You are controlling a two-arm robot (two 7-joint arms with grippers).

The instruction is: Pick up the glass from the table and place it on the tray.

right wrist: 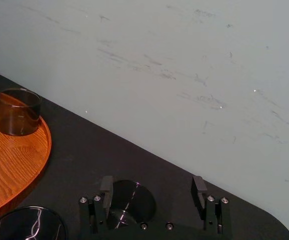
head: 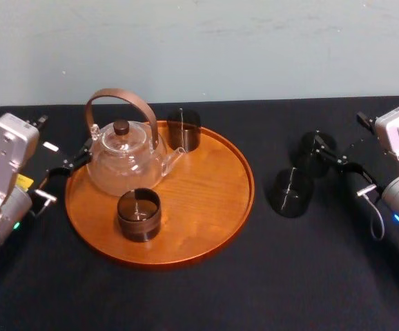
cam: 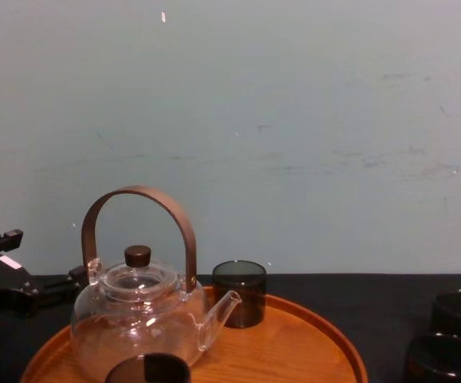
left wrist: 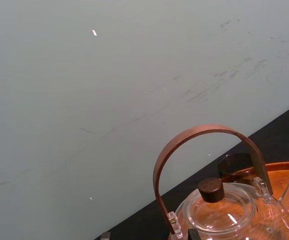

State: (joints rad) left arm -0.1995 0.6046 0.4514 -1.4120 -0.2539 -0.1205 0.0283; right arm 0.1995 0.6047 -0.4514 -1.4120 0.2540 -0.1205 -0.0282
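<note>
Two dark glasses stand on the black table (head: 206, 296) to the right of the tray (head: 206, 207): a far glass (head: 317, 148) and a near glass (head: 290, 193). My right gripper (head: 341, 167) is open just right of the far glass. In the right wrist view the far glass (right wrist: 130, 201) sits low between the open fingers (right wrist: 106, 186), closer to one of them, and the near glass (right wrist: 27, 226) lies off to the side. My left gripper (head: 61, 181) rests open at the tray's left edge, beside the teapot (head: 125, 157).
The round orange wooden tray carries a clear glass teapot with a brown handle and two dark glasses, one at the back (head: 183, 129) and one at the front (head: 139, 214). A pale wall (head: 206, 48) runs along the table's far edge.
</note>
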